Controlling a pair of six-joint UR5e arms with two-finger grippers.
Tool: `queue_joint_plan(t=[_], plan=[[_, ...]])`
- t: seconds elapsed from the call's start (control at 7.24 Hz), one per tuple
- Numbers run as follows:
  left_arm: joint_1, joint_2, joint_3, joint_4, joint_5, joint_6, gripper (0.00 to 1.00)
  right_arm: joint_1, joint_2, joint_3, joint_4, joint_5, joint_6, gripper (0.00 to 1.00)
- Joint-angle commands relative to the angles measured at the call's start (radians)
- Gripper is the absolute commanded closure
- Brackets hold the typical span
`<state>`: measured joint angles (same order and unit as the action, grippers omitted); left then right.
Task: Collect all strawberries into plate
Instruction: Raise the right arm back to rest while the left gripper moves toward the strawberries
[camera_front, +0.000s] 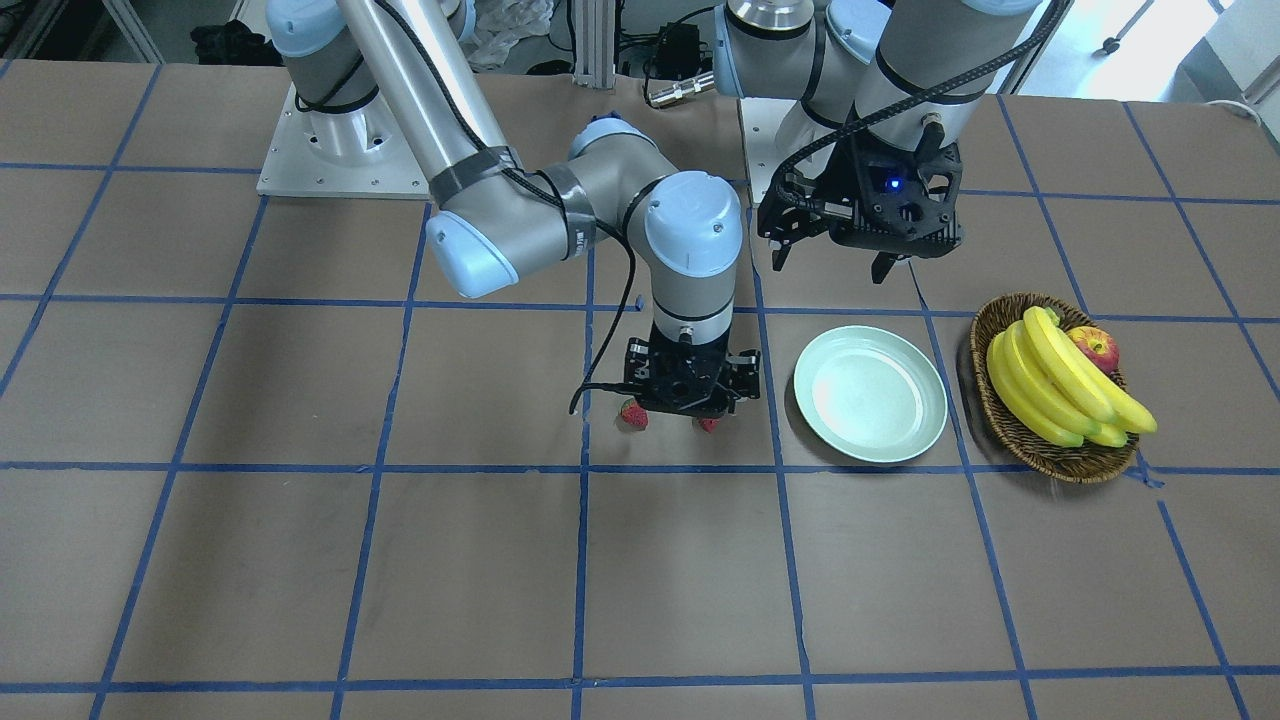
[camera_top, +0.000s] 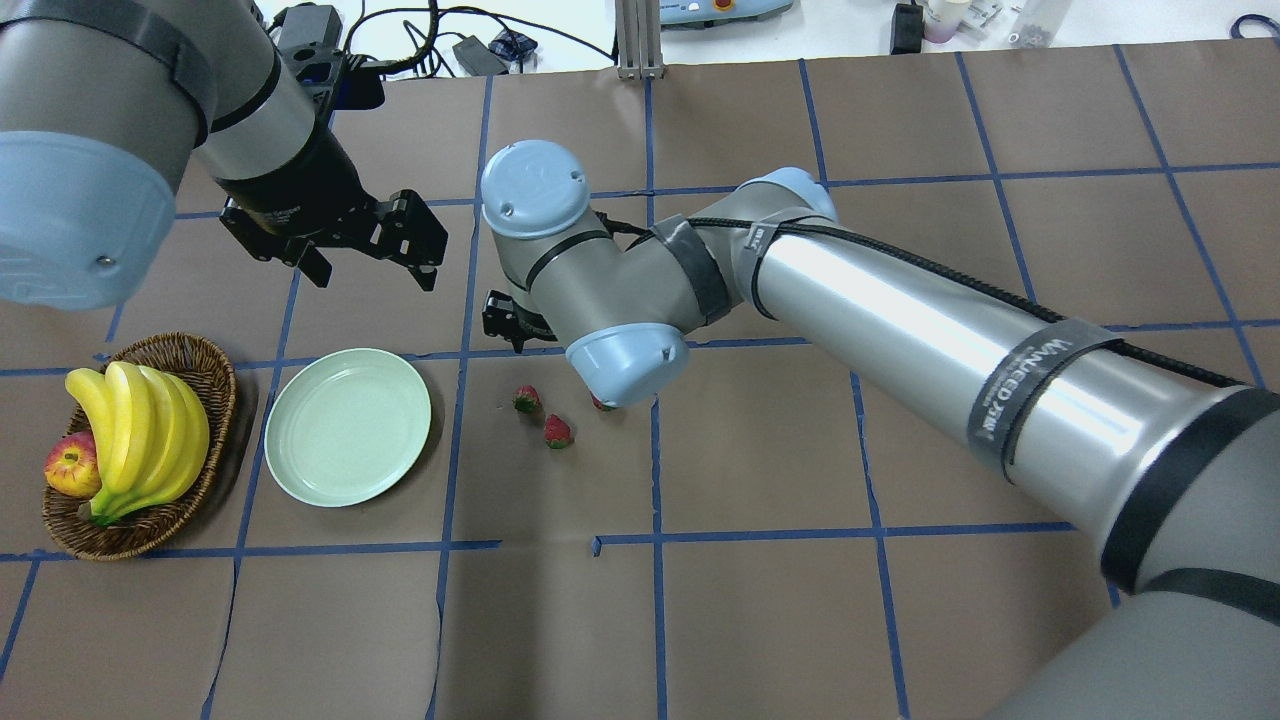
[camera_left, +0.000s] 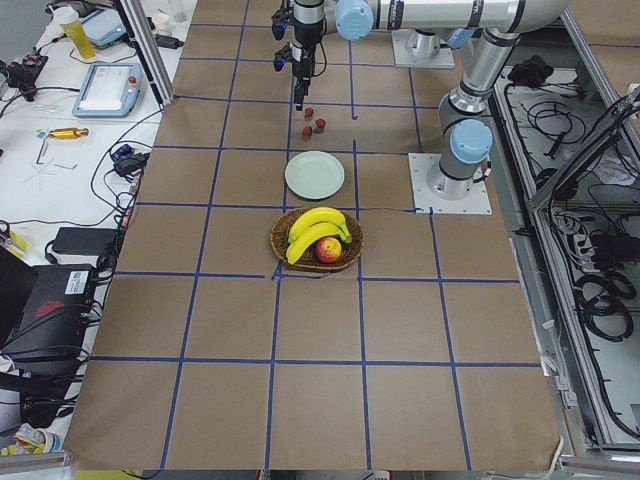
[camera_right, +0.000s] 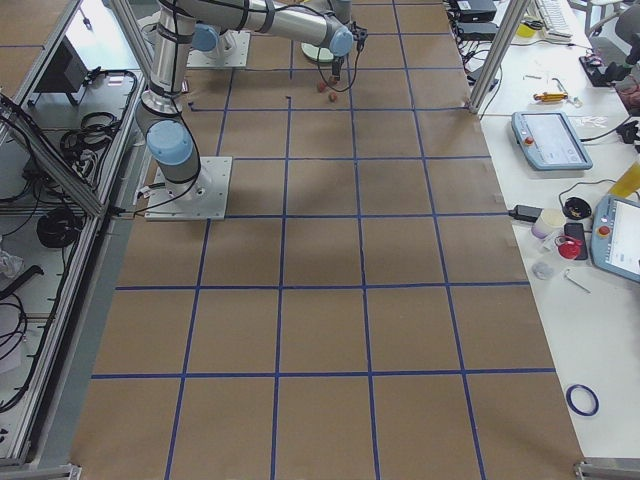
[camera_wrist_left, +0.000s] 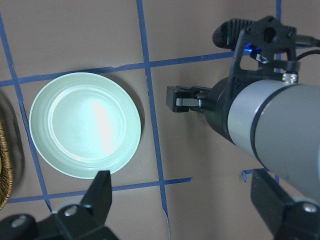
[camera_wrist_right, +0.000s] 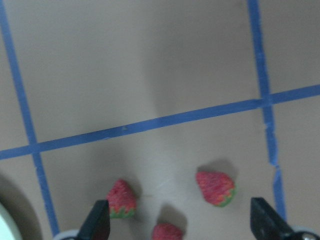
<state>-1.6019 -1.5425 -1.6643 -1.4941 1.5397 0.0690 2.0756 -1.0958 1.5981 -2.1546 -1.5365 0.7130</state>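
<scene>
Low over three strawberries (camera_top: 557, 432) on the brown paper (camera_top: 760, 450) near the centre of the overhead frame: the right gripper (camera_wrist_right: 180, 201), fingers (camera_wrist_right: 100, 222) spread wide and clasping nothing. In the right wrist view, all three berries in the lower half of the frame, between the two fingers: first strawberry (camera_wrist_right: 121, 198) just beside the left-hand finger, second strawberry (camera_wrist_right: 216, 187) right of centre, third strawberry (camera_wrist_right: 167, 232) cut by the bottom edge. From overhead, one of the three half hidden under the right arm (camera_top: 900, 320), the other two in plain sight to its left. One pale green plate (camera_top: 347, 427) left of the berries, near but apart from them, inside one square of the blue tape lines (camera_top: 452, 450). In the upper left of the overhead frame, the left gripper (camera_top: 375, 278), likewise spread open and holding nothing, above the plate in the picture and apart from it. At far left, one wicker basket (camera_top: 205, 362) just beside the plate, with one bunch of bananas (camera_top: 140, 425) and one apple (camera_top: 70, 465) inside. Count: three strawberries, one plate, two grippers.
</scene>
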Motion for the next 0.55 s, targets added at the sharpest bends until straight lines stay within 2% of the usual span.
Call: queue_joint_plan(t=[0.0,0.28,0.41], plan=[[0.000,0.001,0.000,0.000,-0.001,0.000,0.00,-0.145,-0.111,0.186,0.021,-0.062,-0.167,0.00],[0.000,0.001,-0.002,-0.002,0.000,0.000,0.00,-0.328,-0.253,0.407,-0.030,-0.088,-0.396,0.00],[0.000,0.001,-0.002,-0.002,-0.001,0.000,0.00,-0.389,-0.269,0.463,-0.057,-0.089,-0.461,0.00]])
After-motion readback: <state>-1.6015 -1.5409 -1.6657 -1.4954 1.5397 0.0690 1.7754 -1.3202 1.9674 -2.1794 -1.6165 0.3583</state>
